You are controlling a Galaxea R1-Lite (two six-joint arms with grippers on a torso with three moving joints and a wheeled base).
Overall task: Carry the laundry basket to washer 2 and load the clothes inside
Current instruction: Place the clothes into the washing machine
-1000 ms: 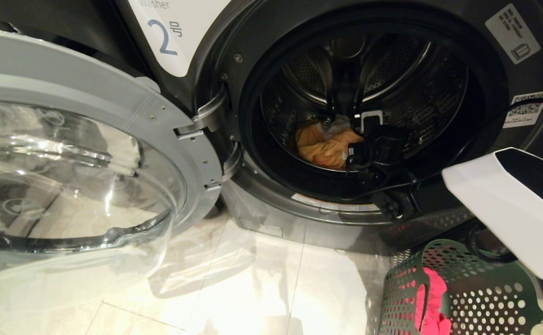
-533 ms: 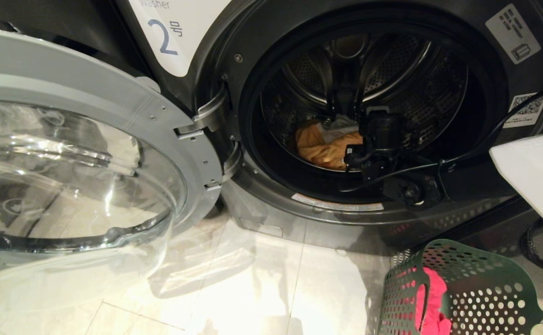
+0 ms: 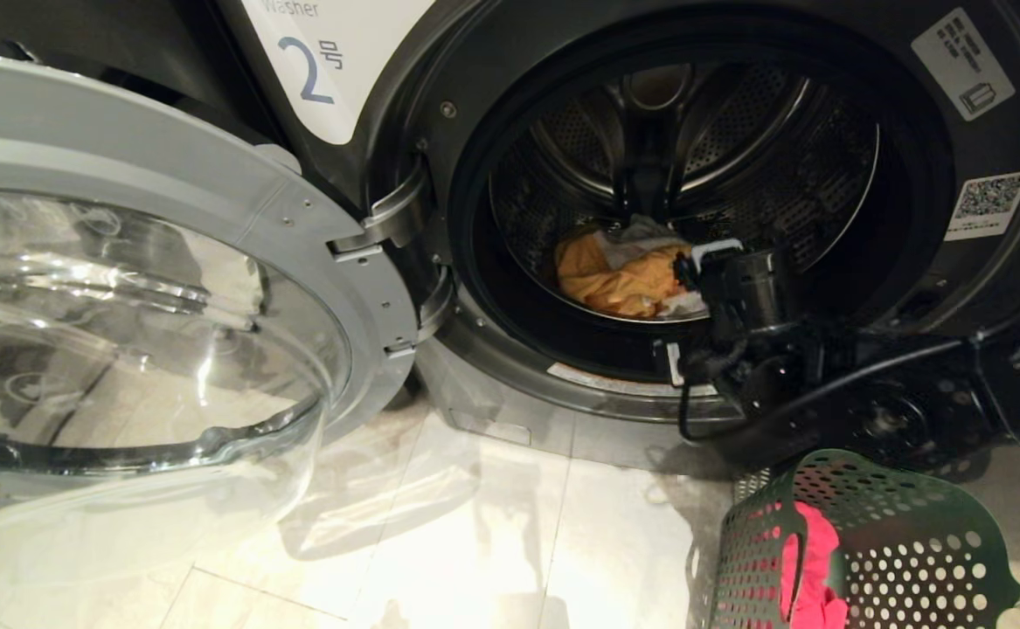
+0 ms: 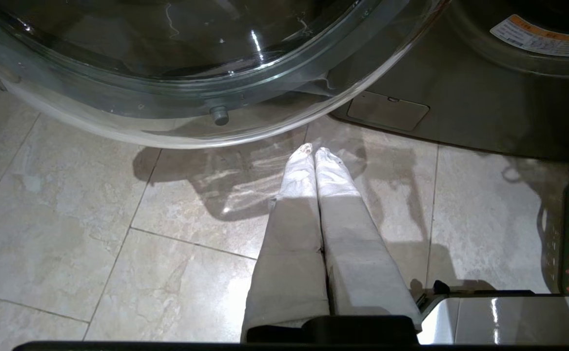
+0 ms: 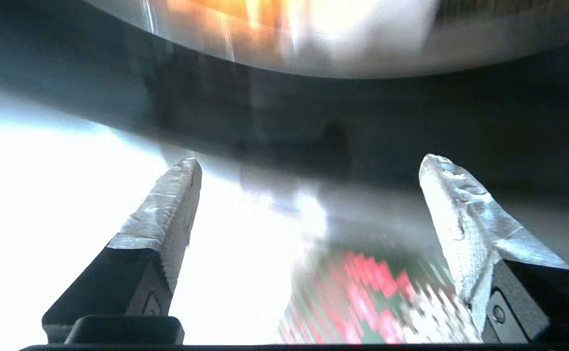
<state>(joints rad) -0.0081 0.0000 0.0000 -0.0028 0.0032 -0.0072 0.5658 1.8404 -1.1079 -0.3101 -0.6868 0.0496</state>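
Nearest: the laundry basket stands on the tiled floor at the robot's right, just in front of the washer's base. A red-pink garment hangs over its inner wall and shows through the round holes. Not yet loaded.

Left gripper: parked low over the floor, below the open glass door, jaws pressed together, holding nothing.

Right gripper: at the lower lip of the drum opening, between basket and drum. Jaws spread wide and empty. The right wrist view is smeared, but the basket's red and green shows between the fingers, so the gripper looks tipped down toward the basket.

Farther: washer 2, door swung fully to the left, "2" label above the hinge. On the drum floor lie a yellow-orange garment and a white one beside it.

Handling, my judgement: the red-pink piece is light, limp cloth; it will drape and trail, and may snag on the basket rim or holes. Best pinched at the bunched fold near the top of the wall, taking plenty of cloth, then lifted clear of the rim before swinging to the drum. The basket itself is light, stiff plastic and may shift if the cloth catches.
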